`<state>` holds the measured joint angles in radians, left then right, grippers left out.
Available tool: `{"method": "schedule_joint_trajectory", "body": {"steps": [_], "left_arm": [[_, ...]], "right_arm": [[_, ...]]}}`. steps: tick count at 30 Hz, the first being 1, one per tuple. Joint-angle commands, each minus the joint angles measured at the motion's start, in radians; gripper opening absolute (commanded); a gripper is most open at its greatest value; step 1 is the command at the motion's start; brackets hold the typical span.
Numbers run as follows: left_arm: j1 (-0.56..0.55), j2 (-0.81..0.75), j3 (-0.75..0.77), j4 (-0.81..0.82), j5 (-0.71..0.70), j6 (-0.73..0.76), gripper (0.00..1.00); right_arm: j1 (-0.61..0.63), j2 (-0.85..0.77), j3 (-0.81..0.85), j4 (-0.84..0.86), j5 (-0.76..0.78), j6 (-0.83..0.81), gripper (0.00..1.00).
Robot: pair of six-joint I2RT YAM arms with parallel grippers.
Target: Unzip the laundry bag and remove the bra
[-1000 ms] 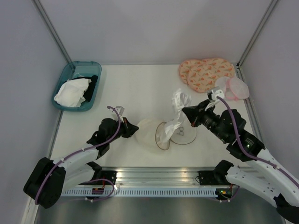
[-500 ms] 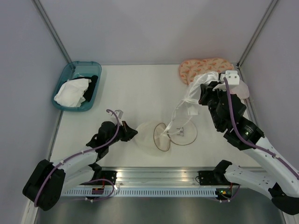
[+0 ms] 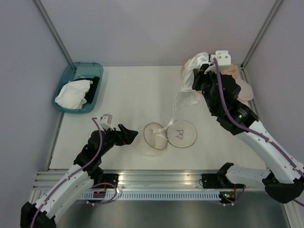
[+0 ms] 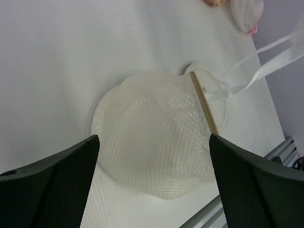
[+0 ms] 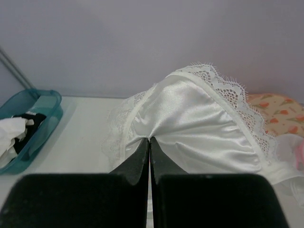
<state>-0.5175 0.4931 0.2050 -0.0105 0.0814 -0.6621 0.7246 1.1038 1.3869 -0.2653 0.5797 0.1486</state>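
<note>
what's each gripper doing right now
left gripper: open, empty, beside the laundry bag
right gripper: shut on the bra

We count one laundry bag point(image 3: 154, 137), lying open as two round halves, and one bra point(image 5: 204, 118). On the one tabletop point(image 3: 137, 90) there is one teal bin point(image 3: 61, 86); in it we see one white cloth point(image 3: 72, 94) and one black cloth point(image 3: 95, 85). We count one patterned double-round pad point(image 5: 278, 107) and one pale pink mesh pair point(image 4: 246, 12). There are two arms, the left arm point(image 3: 88, 154) and the right arm point(image 3: 240, 118), each with two fingers point(image 4: 47, 190).
</note>
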Motion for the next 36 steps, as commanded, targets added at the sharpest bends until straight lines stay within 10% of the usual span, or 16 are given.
{"method": "schedule_joint_trajectory", "body": {"steps": [1, 16, 36], "left_arm": [[-0.001, -0.129, 0.103, -0.130, -0.066, -0.042, 1.00], [-0.001, 0.113, 0.249, 0.243, 0.299, 0.151, 1.00], [-0.047, 0.346, 0.319, 0.446, 0.305, 0.105, 1.00]], "right_arm": [[-0.001, 0.067, 0.026, -0.029, -0.176, -0.018, 0.00], [-0.004, 0.191, -0.046, 0.024, -0.828, 0.115, 0.00], [0.093, 0.392, 0.041, 0.133, -0.903, 0.174, 0.00]]}}
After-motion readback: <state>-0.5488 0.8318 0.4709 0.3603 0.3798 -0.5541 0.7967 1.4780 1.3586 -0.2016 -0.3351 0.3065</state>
